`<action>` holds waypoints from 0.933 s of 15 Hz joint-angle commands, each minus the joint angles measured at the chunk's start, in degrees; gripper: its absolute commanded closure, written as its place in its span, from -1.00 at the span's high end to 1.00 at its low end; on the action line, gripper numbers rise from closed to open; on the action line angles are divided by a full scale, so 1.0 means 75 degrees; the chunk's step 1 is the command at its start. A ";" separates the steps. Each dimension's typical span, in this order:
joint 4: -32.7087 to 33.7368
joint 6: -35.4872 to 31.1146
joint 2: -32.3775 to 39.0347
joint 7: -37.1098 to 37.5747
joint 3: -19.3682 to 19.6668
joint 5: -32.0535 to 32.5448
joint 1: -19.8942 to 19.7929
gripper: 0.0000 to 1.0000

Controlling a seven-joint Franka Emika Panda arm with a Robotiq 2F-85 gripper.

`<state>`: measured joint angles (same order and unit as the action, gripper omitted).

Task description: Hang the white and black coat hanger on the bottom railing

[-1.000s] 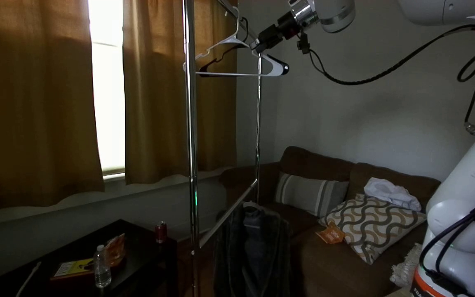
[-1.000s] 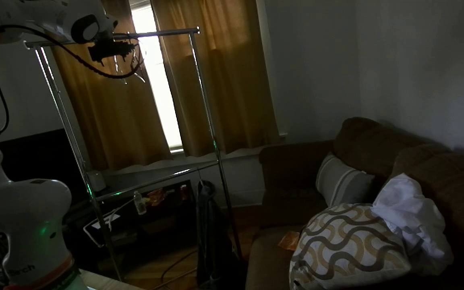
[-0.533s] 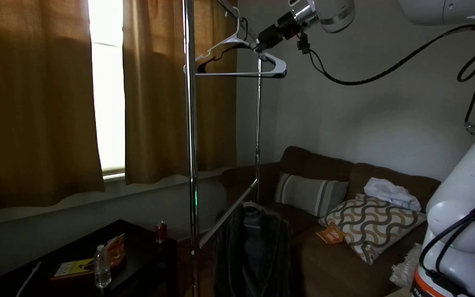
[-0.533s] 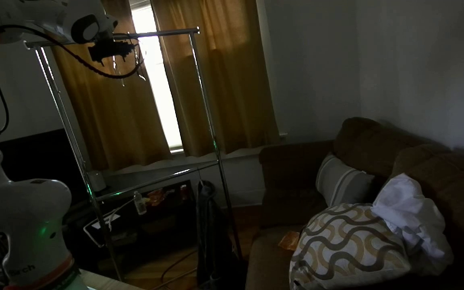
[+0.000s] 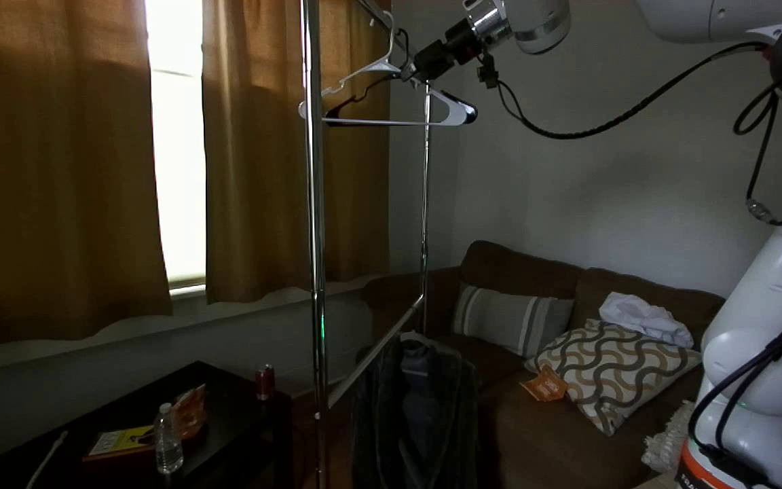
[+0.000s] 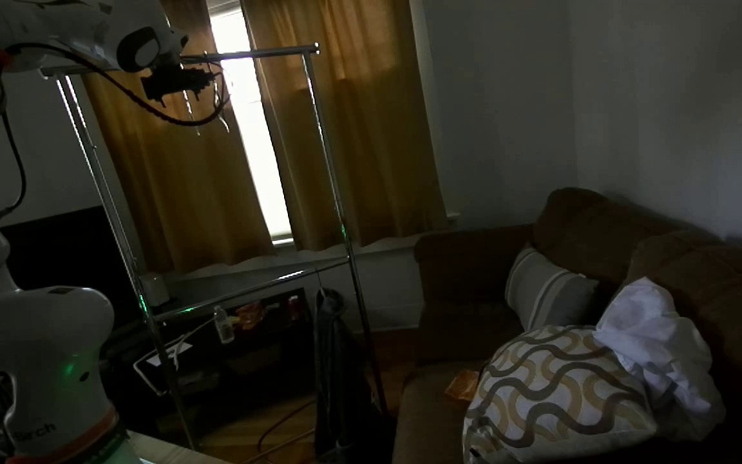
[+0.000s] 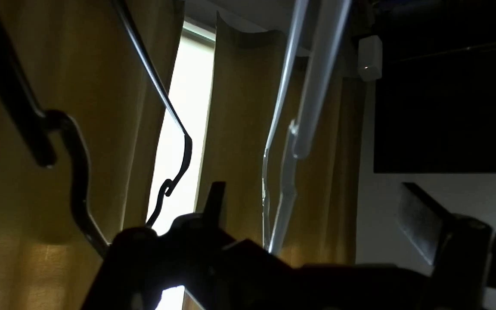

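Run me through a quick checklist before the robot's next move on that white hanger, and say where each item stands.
1. Hand open: ok, jaws stand wide apart.
2. White hanger between the jaws: ok in the wrist view.
3. Dark hanger outside the jaws: ok, it lies beyond one jaw there.
4. White hanger deep enough to grip: cannot tell.
5. White hanger off the upper crossbar: not ok, its hook hangs there.
6. Bottom railing in view: ok in both exterior views, with a dark garment hanging toward one end.
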<state>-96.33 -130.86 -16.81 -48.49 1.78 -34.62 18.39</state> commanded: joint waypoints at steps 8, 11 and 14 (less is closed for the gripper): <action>0.1358 -0.0524 0.1131 -0.0164 -0.0408 -0.0243 -0.0289 0.29; 0.1581 -0.0590 0.1292 -0.0409 -0.0260 -0.0440 -0.0068 -0.01; 0.1799 -0.0533 0.1424 -0.0723 -0.0256 -0.0822 -0.0022 -0.50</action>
<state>-84.86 -134.84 -7.47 -50.92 -0.49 -37.59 17.54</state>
